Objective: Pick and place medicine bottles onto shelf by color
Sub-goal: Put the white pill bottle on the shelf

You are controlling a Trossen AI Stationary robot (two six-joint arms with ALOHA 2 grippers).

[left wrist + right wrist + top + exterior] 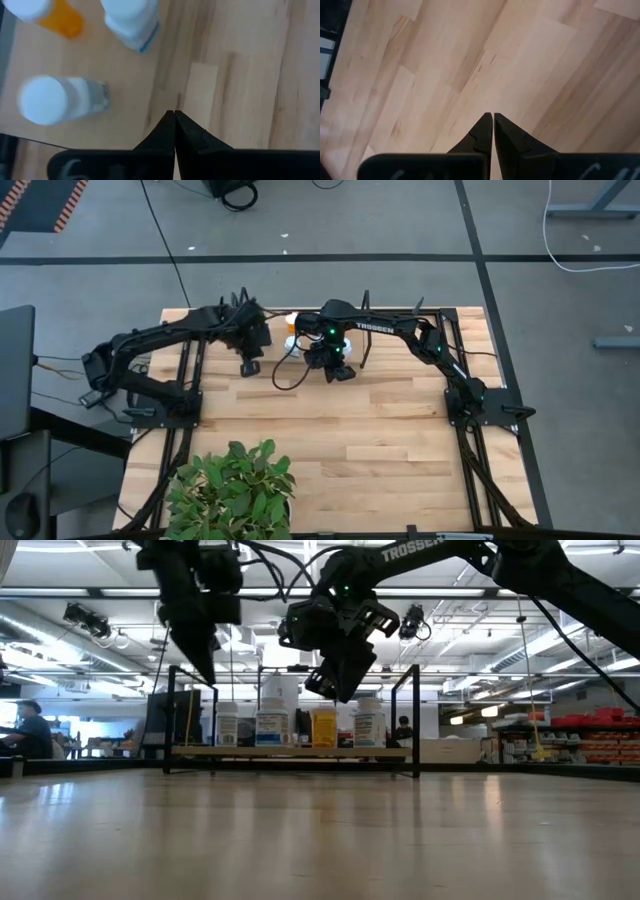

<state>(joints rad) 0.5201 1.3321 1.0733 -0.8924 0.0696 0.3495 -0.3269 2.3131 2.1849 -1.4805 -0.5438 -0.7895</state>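
Note:
The shelf (290,751) stands at the table's far edge, a light board between black uprights. Several medicine bottles stand on it by their bases: white ones (228,726) (272,716) (368,726) and an orange one (323,727). The left wrist view shows an orange bottle (55,14) and two white ones (132,22) (52,99) from above. My left gripper (250,366) (174,114) is shut and empty, above the table just in front of the shelf's left part. My right gripper (341,371) (493,116) is shut and empty, in front of the shelf's middle.
A potted green plant (235,490) stands at the table's near edge, left of centre. A dark cable (283,377) hangs between the two grippers. Bare wood tabletop (380,440) lies between the grippers and the near edge.

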